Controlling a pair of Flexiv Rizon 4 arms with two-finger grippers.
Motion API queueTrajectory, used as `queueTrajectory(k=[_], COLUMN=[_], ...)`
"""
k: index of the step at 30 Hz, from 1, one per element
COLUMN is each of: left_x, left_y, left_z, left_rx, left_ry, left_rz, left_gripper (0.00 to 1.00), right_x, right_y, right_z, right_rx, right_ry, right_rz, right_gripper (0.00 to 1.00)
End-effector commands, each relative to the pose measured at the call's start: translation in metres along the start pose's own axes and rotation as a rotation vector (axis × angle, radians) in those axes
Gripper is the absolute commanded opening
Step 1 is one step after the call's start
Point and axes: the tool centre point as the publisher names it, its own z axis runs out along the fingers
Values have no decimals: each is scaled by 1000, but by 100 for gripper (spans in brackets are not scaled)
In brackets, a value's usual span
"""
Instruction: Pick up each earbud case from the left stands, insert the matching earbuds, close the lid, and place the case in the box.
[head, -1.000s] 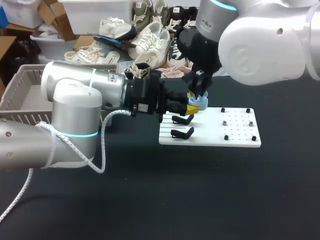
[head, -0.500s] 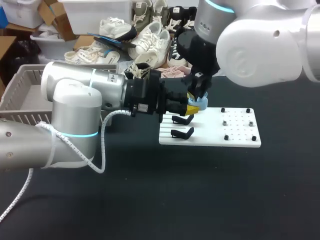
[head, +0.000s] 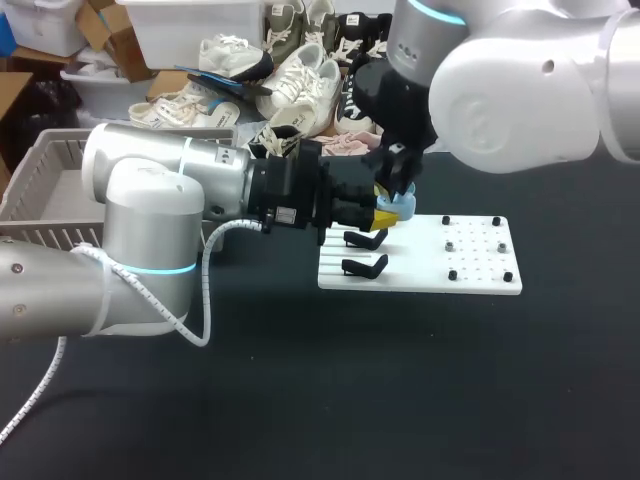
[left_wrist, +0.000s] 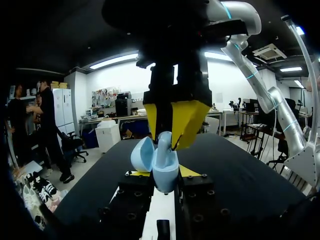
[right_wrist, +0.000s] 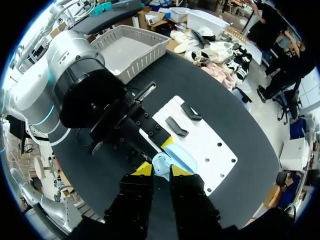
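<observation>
Case (left_wrist: 165, 162) between left claw (left_wrist: 161, 173) tips

Left arm (head: 140, 200) and right arm (head: 520, 90) are silver-white with cyan light rings (head: 165, 268), the left trailing a white cable (head: 203, 290).

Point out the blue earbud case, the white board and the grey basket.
earbud case (left_wrist: 165, 169): left wrist view, on its body.
white board (head: 420, 270): head view, on a bare patch.
basket (right_wrist: 145, 60): right wrist view, on its side wall.

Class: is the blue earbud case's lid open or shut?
Open: the lid stands swung aside from the earbud case body in the left wrist view.
</observation>
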Motion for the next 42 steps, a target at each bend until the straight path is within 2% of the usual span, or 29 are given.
queueTrajectory(k=[1, 42], left_x=[0, 0], left_y=[1, 1], left_z=[0, 0], left_rx=[4, 4], left_ry=[0, 0], left_rz=[0, 0], left_gripper=[0, 0], right_x=[1, 7], right_y=[0, -3], right_z=[-1, -3], right_rx=[5, 10], right_ry=[-3, -5], right_rz=[2, 18], right_gripper=[0, 0])
